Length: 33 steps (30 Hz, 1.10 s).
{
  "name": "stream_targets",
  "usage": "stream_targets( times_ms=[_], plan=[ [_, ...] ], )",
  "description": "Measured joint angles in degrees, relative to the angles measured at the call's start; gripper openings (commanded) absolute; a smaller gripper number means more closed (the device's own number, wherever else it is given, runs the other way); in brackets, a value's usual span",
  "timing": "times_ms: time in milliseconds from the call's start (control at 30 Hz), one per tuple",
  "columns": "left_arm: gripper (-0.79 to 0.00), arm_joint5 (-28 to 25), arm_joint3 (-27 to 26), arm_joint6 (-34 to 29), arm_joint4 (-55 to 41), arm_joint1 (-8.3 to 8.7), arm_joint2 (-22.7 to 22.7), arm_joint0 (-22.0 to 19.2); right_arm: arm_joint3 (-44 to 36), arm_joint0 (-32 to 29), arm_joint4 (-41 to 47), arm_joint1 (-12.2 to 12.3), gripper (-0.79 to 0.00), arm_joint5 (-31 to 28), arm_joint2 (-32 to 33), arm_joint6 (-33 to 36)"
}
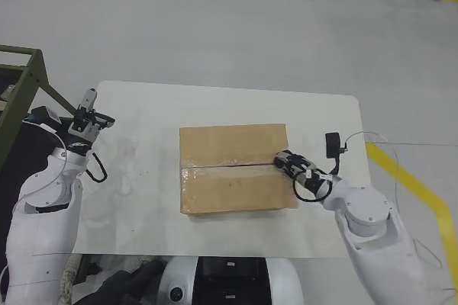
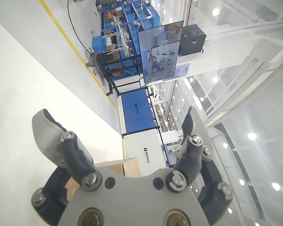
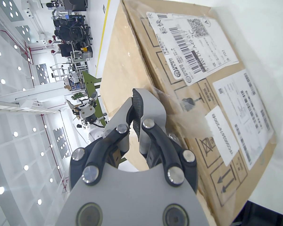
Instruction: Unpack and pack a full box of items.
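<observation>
The cardboard box [image 1: 233, 169] lies closed on the white table [image 1: 137, 221], its flaps taped along the middle seam. R gripper [image 3: 135, 99] is at the box's edge, right at the seam's end, its fingers [image 3: 153, 104] pressed together w/ almost no gap. Loose clear tape [image 3: 191, 121] hangs just beside the tips, on the box side w/ the white labels [image 3: 193, 41]. Whether tape is caught between the pads, I cannot tell. L gripper [image 2: 118, 116] is spread wide, holds nothing, well apart from the box, by the table's edge. A green cart [image 1: 19, 84] stands near it.
</observation>
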Motion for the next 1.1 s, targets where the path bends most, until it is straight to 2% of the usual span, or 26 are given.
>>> stream_targets(
  times_ms=[333, 567, 1100],
  plan=[
    [0.000, 0.00, 0.00, 0.00, 0.00, 0.00, 0.00, 0.00, -0.12, -2.97, 3.01, 0.46, -0.785, -2.95, 5.68, -2.57],
    [0.000, 0.00, 0.00, 0.00, 0.00, 0.00, 0.00, 0.00, -2.29, -5.93, 5.61, 0.98, -0.785, -5.86, 12.11, -2.87],
    [0.000, 0.00, 0.00, 0.00, 0.00, 0.00, 0.00, 0.00, -5.67, -3.61, 1.89, 2.29, -0.785, -2.53, 18.58, -1.06]
  ],
)
